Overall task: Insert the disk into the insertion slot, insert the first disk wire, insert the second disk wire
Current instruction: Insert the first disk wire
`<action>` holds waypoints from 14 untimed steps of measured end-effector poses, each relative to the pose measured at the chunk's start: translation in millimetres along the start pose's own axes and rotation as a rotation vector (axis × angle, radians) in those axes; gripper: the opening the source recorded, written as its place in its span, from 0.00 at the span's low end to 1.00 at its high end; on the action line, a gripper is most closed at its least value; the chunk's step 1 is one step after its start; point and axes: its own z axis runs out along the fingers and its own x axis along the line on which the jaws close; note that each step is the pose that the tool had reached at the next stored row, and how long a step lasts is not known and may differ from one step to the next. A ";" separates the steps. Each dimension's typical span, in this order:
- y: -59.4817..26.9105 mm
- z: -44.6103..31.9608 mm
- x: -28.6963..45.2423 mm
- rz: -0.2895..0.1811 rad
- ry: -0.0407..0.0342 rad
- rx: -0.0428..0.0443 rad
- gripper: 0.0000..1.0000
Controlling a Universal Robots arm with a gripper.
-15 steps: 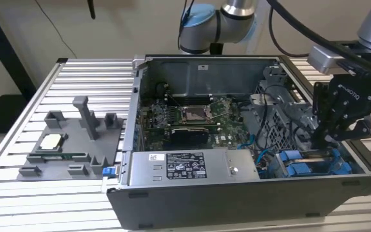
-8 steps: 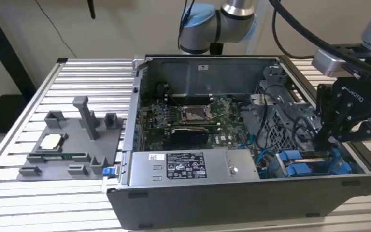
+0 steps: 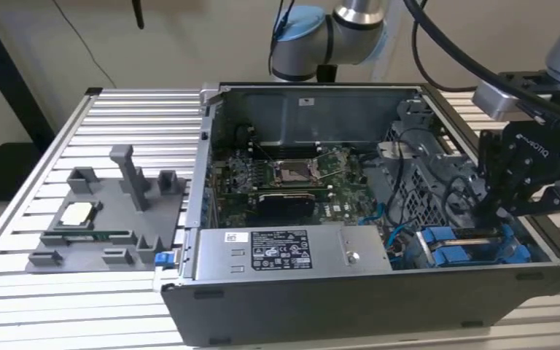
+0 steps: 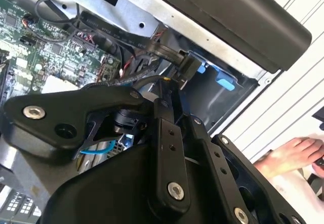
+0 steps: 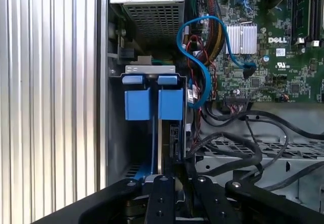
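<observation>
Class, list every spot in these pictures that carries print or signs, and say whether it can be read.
Black label on the power-supply box: print and symbols, too small to read.
Side of the gripper: white lettering, tilted and unclear.
Motherboard: white lettering and marks, mostly too small.
Small white sticker on the case's back wall: unreadable.
'DELL' on the motherboard can be quoted reliably.

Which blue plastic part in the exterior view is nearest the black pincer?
The blue plastic carrier just beneath the black pincer; the small blue piece sits outside the grey computer case, at the exterior view's left.
</observation>
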 end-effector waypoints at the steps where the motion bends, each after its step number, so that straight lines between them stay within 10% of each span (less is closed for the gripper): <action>1: -0.4 0.8 -0.1 -0.001 -0.0001 0.0001 0.19; 14: -0.7 6.5 -1.3 -0.002 0.0004 0.0002 0.19</action>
